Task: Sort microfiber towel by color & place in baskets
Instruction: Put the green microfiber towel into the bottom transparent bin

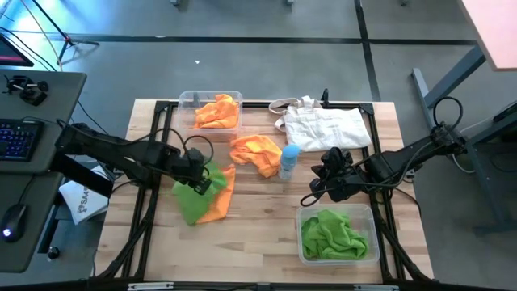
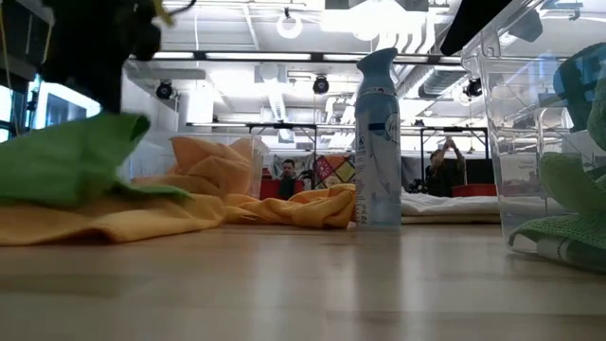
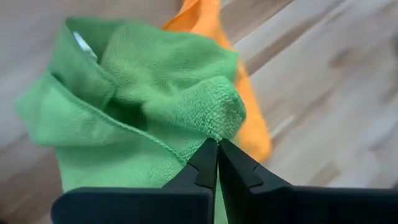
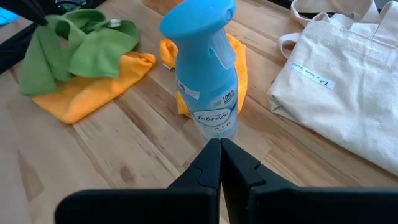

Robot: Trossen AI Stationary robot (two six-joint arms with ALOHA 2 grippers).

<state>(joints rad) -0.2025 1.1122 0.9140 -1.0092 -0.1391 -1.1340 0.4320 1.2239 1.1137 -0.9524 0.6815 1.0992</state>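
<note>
Pinched in my left gripper (image 3: 217, 152), jaws closed on a fold, green towel (image 3: 137, 106) is ready to lift off orange towel (image 1: 216, 202).

A grey floor (image 1: 266, 20) crossed by dark lines is seen around the wooden table (image 1: 258, 242). A desk (image 1: 36, 170) with a keyboard (image 1: 16, 137) and mouse (image 1: 12, 220) is placed at one side. Ceiling lights (image 2: 379, 14), pipes and two distant people (image 2: 440, 166) are shown beyond.
</note>
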